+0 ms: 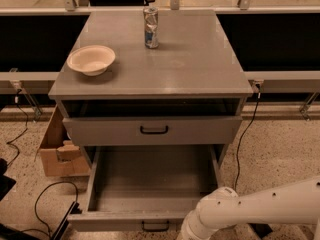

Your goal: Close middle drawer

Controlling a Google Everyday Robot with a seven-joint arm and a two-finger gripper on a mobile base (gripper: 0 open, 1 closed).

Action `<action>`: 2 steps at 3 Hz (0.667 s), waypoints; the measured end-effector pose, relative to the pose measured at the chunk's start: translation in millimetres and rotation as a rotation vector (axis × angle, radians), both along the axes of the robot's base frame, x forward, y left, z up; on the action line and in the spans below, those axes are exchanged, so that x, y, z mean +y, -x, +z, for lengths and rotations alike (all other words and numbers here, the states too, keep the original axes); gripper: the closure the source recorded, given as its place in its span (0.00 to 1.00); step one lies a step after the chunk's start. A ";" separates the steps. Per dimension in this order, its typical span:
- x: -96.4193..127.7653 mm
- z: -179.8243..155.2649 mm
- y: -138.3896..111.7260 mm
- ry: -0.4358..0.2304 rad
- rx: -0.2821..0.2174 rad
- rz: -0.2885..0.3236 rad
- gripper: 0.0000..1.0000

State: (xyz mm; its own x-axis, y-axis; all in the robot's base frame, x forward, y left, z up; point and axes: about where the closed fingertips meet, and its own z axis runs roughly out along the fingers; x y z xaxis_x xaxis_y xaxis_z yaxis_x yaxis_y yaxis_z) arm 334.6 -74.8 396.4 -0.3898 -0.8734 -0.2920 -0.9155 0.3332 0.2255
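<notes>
The middle drawer (150, 184) is pulled far out of the grey cabinet (150, 79), and its deep grey box is empty. Its low front (115, 221) with a small black loop handle (155, 227) lies at the bottom edge of the camera view. My white arm (235, 211) reaches in from the lower right, and its end sits by the drawer's front right corner. My gripper is out of view below the bottom edge. The top drawer (152, 130), with a wider handle, stands slightly out above it.
A white bowl (91, 59) and a drink can (150, 28) stand on the cabinet top. A cardboard box (57, 146) sits on the floor left of the cabinet. Black cables (45, 199) lie on the floor at lower left, and another hangs at right (245, 139).
</notes>
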 end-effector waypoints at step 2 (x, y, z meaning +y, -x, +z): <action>24.3 -39.8 -29.6 -0.033 -0.031 0.009 1.00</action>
